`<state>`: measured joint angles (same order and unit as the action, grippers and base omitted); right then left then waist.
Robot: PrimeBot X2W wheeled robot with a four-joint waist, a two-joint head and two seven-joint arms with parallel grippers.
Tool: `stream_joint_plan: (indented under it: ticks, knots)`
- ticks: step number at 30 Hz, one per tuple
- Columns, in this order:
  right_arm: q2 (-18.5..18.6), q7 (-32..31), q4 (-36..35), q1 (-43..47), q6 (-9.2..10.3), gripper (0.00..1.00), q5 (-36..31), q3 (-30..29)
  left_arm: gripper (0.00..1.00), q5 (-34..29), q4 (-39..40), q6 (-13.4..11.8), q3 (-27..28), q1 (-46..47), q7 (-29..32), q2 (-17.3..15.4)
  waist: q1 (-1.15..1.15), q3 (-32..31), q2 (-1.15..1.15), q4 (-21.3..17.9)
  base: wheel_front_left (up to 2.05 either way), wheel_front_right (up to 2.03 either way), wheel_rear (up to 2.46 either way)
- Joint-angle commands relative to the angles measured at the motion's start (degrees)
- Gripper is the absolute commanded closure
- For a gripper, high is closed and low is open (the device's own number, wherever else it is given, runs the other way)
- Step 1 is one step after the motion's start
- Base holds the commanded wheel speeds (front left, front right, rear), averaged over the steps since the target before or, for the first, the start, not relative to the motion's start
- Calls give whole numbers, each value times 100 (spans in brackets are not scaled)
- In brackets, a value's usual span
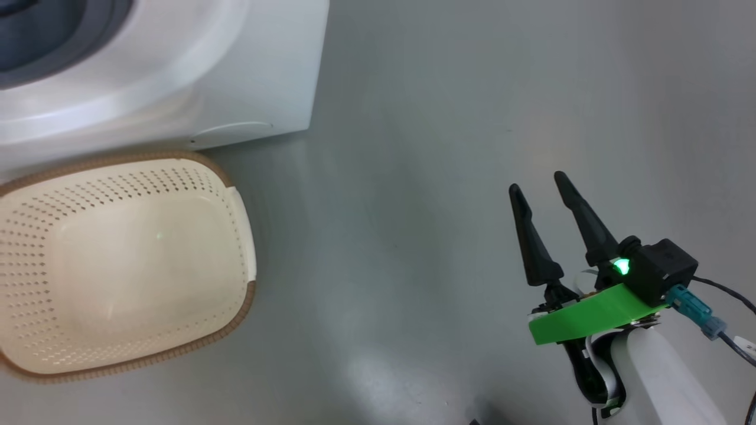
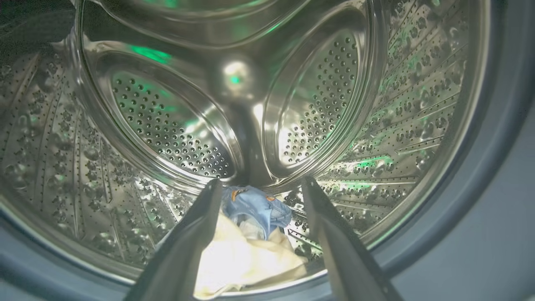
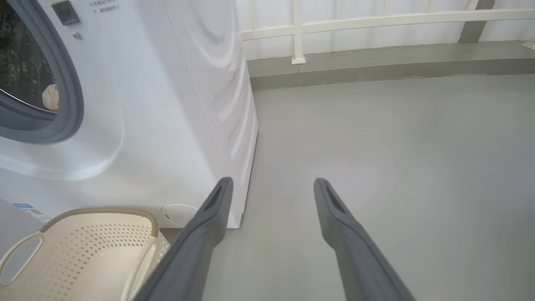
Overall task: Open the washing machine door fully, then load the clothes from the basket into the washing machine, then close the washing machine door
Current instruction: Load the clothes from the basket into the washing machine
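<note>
Clothes [image 2: 246,234] lie low centre in the left wrist view, inside the washing machine drum [image 2: 167,125], between the released jaws of the left gripper [image 2: 262,180]. Right gripper [image 1: 536,181] also gapes, holding nothing. Basket [image 1: 118,177] looks bare: loading seems done; next, withdraw and close the door.

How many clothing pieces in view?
2: a blue piece and a cream piece, heaped low in the drum by its opening; maybe one garment, maybe more beneath. The basket shows none.

laundry area, white washing machine [image 3: 167,104], grey floor [image 3: 397,146]
</note>
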<state>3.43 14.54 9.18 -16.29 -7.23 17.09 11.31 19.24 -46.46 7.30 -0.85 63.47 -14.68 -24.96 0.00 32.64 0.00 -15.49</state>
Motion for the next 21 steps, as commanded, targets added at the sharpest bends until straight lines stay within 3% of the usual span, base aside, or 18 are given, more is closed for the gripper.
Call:
stream_joint_plan:
  ticks: [1,21]
  knots:
    - [77,46,-114,-6,-25,0,-43,70,0,-83,237,12,169,-234,-31,-220,0,-142,0,88,0,0,0]
    - [548,46,8,239,-25,0,-10,-116,0,33,1419,18,405,-2687,-31,424,0,-1165,0,778,0,0,0]
